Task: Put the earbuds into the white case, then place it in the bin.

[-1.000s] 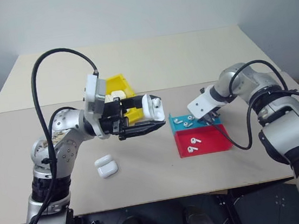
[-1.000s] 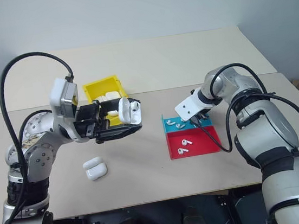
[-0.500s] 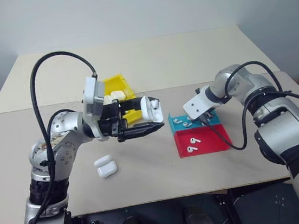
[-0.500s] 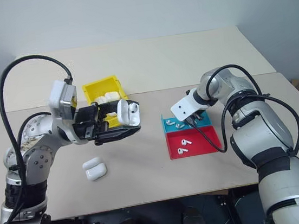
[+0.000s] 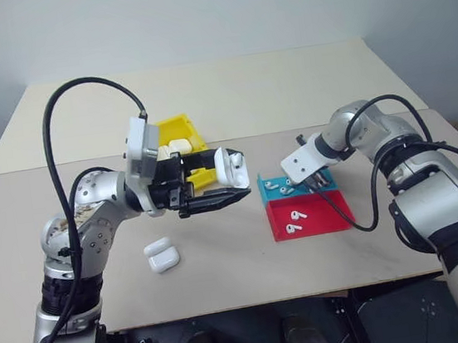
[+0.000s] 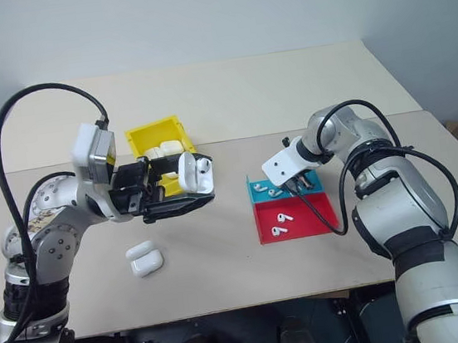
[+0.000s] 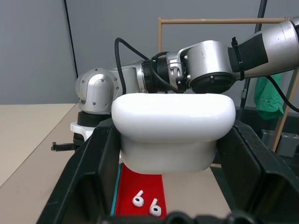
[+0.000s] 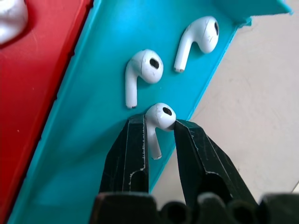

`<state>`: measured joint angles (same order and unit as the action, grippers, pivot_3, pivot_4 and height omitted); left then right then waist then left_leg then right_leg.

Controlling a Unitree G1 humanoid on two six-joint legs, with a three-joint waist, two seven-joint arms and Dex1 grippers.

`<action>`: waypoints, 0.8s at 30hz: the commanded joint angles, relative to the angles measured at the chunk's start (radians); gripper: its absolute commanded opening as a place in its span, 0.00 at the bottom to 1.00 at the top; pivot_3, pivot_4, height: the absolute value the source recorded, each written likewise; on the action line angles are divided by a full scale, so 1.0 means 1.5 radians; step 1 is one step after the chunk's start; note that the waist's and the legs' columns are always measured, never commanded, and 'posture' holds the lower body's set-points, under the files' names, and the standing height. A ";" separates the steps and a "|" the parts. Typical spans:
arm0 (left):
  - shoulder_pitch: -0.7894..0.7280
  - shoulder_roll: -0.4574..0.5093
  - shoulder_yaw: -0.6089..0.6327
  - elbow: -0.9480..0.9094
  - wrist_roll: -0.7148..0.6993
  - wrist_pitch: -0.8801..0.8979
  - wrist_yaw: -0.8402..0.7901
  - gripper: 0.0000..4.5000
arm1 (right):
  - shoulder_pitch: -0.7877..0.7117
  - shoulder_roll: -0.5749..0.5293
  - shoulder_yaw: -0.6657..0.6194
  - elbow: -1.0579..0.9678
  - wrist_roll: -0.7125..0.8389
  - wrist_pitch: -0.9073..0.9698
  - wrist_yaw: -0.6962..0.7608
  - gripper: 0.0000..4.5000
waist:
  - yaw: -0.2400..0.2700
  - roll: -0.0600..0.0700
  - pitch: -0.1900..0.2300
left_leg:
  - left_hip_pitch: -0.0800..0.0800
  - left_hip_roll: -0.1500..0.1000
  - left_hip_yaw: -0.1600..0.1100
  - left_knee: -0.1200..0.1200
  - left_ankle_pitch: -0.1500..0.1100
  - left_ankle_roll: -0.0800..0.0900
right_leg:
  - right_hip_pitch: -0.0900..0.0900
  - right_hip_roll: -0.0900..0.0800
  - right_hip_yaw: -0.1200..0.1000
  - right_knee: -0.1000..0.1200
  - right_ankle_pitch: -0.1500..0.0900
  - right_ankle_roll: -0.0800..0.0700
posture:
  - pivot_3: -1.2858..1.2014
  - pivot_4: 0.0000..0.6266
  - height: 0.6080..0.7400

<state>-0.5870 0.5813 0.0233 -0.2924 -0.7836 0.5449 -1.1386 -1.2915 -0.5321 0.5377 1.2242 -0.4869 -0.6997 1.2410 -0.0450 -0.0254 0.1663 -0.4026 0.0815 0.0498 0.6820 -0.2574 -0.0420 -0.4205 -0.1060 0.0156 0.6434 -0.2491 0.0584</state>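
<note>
1. Since the earlier frame, the right gripper (image 8: 160,128) has narrowed its fingers onto one earbud (image 8: 159,119) in the blue tray (image 5: 272,192).
2. Two more earbuds (image 8: 140,72) lie beside it there.
3. Left gripper (image 5: 227,180) stays clamped on the white case (image 7: 173,130), raised near the bin (image 5: 182,132).
4. Two earbuds rest in the red tray (image 5: 322,214).

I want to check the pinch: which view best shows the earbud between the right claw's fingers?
The right wrist view: the earbud sits between both fingers over the blue tray. In the eye views the right claw hides it.
</note>
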 commanded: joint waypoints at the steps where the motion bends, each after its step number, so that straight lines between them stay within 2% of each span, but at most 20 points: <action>1: -0.008 0.003 0.017 -0.005 -0.010 -0.008 -0.003 0.62 | 0.002 -0.012 -0.038 -0.011 0.036 0.025 0.018 0.15 | 0.000 0.000 0.000 | 0.000 0.000 0.000 0.000 0.000 0.000 | 0.000 0.000 0.000 0.000 0.000 0.000 | 0.52 0.24 1.00; 5: -0.023 0.000 0.013 0.014 -0.007 -0.010 -0.010 0.62 | 0.006 -0.028 -0.110 -0.036 0.112 0.099 0.058 0.15 | 0.000 0.000 0.000 | 0.000 0.000 0.000 0.000 0.000 0.000 | 0.000 0.000 0.000 0.000 0.000 0.000 | 0.52 0.24 1.00; 7: -0.034 -0.003 0.014 0.033 -0.004 -0.015 -0.016 0.62 | 0.025 -0.049 -0.175 -0.088 0.191 0.178 0.104 0.15 | 0.002 0.000 0.000 | 0.000 0.000 0.000 0.000 0.000 0.000 | 0.000 0.000 0.000 0.000 0.000 0.000 | 0.52 0.24 1.00; 9: -0.047 -0.009 0.015 0.054 -0.005 -0.019 -0.021 0.62 | 0.072 -0.082 -0.257 -0.203 0.296 0.310 0.148 0.15 | 0.006 0.000 0.000 | -0.001 0.000 -0.001 0.000 0.000 0.000 | 0.000 0.000 -0.001 -0.001 0.000 0.000 | 0.52 0.24 1.00; 12: -0.056 -0.012 0.018 0.072 -0.007 -0.023 -0.033 0.62 | 0.160 -0.112 -0.340 -0.406 0.407 0.511 0.139 0.15 | 0.015 0.000 0.000 | -0.001 0.000 -0.001 0.000 0.000 0.000 | 0.000 0.000 -0.001 -0.001 0.000 0.000 | 0.52 0.24 1.00; 13: -0.059 -0.014 0.017 0.080 -0.007 -0.024 -0.037 0.62 | 0.193 -0.119 -0.374 -0.484 0.455 0.599 0.119 0.15 | 0.016 0.000 0.000 | -0.001 0.000 -0.001 0.000 0.000 0.000 | 0.000 0.000 -0.001 -0.001 0.000 0.000 | 0.52 0.24 1.00; 15: -0.076 -0.022 0.010 0.103 -0.002 -0.027 -0.048 0.62 | 0.292 -0.115 -0.492 -0.698 0.631 0.832 0.032 0.15 | 0.020 0.000 0.000 | -0.001 0.000 0.000 -0.001 0.000 0.000 | 0.000 0.000 -0.001 0.000 0.000 0.000 | 0.52 0.24 1.00; 17: -0.090 -0.029 0.003 0.122 0.007 -0.031 -0.057 0.62 | 0.366 -0.094 -0.570 -0.855 0.752 0.967 -0.059 0.15 | 0.025 0.000 0.000 | -0.001 0.000 -0.001 -0.001 0.000 0.000 | 0.000 0.000 -0.001 0.000 0.000 0.000 | 0.52 0.24 1.00; 20: -0.124 -0.046 -0.011 0.157 0.018 -0.030 -0.066 0.62 | 0.434 -0.020 -0.648 -1.040 0.932 1.070 -0.239 0.15 | 0.024 0.000 0.000 | -0.001 0.000 -0.001 0.000 0.000 0.001 | 0.000 0.000 -0.001 0.000 0.000 0.000 | 0.52 0.24 1.00; 24: -0.164 -0.075 -0.027 0.203 0.045 -0.041 -0.073 0.62 | 0.471 0.052 -0.665 -1.171 1.090 1.098 -0.431 0.15 | 0.022 0.000 0.000 | 0.000 0.000 -0.002 0.000 -0.001 0.003 | 0.001 0.000 -0.001 0.000 0.000 0.000 | 0.52 0.24 1.00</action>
<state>-0.8006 0.4805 -0.0145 -0.0045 -0.7300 0.5057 -1.2400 -0.5936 -0.4688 -0.4258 -0.4391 1.0360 0.9338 0.7184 -0.0123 -0.0247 0.1663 -0.4018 0.0809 0.0475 0.6816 -0.2596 -0.0375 -0.4194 -0.1063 0.0145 0.6428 -0.2490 0.0582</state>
